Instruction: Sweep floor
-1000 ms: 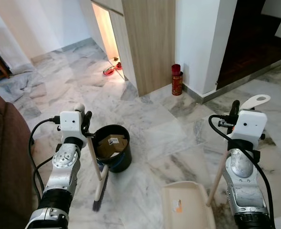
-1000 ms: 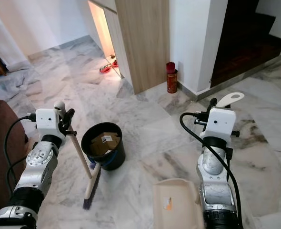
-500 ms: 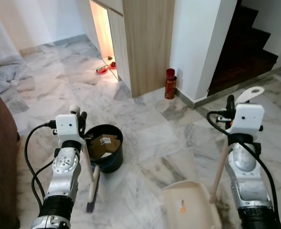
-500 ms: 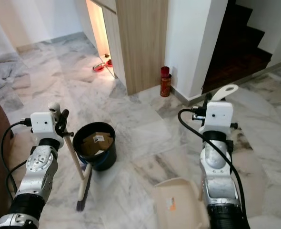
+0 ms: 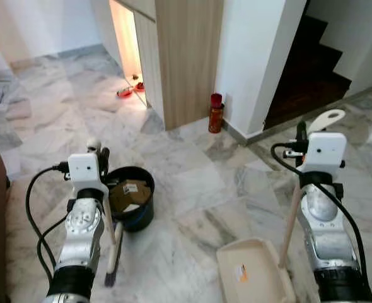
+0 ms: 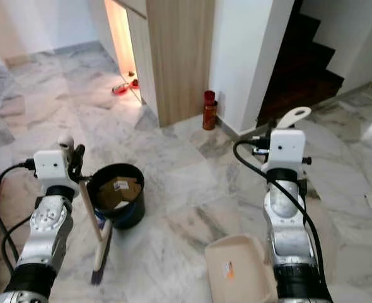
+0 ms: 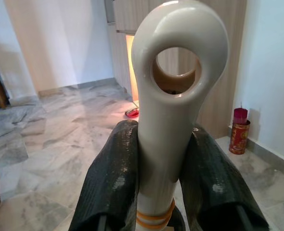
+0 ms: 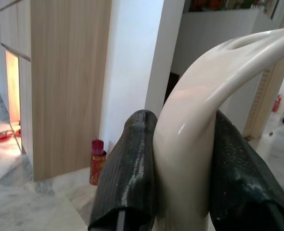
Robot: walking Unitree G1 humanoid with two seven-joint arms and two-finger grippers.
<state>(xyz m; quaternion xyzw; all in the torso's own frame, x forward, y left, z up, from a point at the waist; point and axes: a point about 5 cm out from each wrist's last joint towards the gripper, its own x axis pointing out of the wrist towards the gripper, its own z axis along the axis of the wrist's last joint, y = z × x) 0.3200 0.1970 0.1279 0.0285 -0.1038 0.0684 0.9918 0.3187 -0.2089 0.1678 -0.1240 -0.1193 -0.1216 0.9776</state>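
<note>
On the marble floor (image 5: 192, 189) before a wooden cabinet (image 5: 186, 57), the left gripper (image 7: 159, 192) has its fingers (image 7: 110, 183) clamped on a cream broom (image 5: 112, 252) beside a black bin (image 5: 130, 205), while the right gripper (image 8: 180, 183) grips the handle of a cream dustpan (image 5: 252, 278) resting on the floor.

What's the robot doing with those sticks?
It is sweeping. The left gripper is shut on a cream-handled broom, bristles on the marble floor beside a black round bin. The right gripper is shut on the cream long-handled dustpan, which rests on the floor.
</note>
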